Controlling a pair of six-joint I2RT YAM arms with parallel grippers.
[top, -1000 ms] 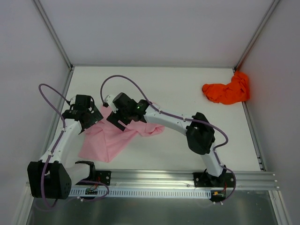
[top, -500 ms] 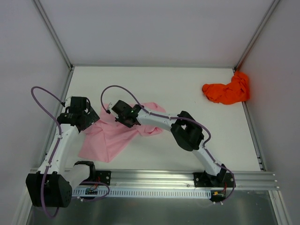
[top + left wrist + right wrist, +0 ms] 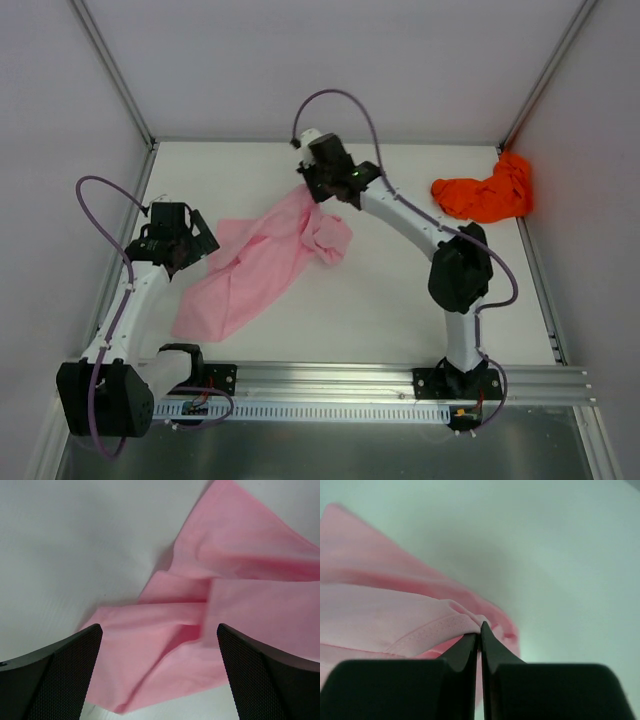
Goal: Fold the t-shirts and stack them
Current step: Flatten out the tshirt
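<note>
The pale pink t-shirt [image 3: 262, 262] lies stretched in a crumpled diagonal band from the left front of the table up toward the back middle. My right gripper [image 3: 312, 188] is shut on its upper end, and the wrist view shows a hemmed pink edge [image 3: 440, 627] pinched between the closed jaws. My left gripper [image 3: 190, 250] hovers open over the shirt's left side; its wide-spread fingers [image 3: 60, 672] frame folded pink cloth [image 3: 165, 645] with nothing gripped. The orange-red t-shirt [image 3: 485, 192] sits bunched in the back right corner, away from both arms.
White walls with metal posts [image 3: 112, 70] close in the table on three sides. A metal rail [image 3: 330, 380] carrying both arm bases runs along the near edge. The right arm's elbow [image 3: 458, 275] stands over the table's right middle.
The right gripper closed on the pink shirt and pulled its end from the left middle toward the back centre, stretching the cloth out. The left gripper stayed open near the shirt's left side.
</note>
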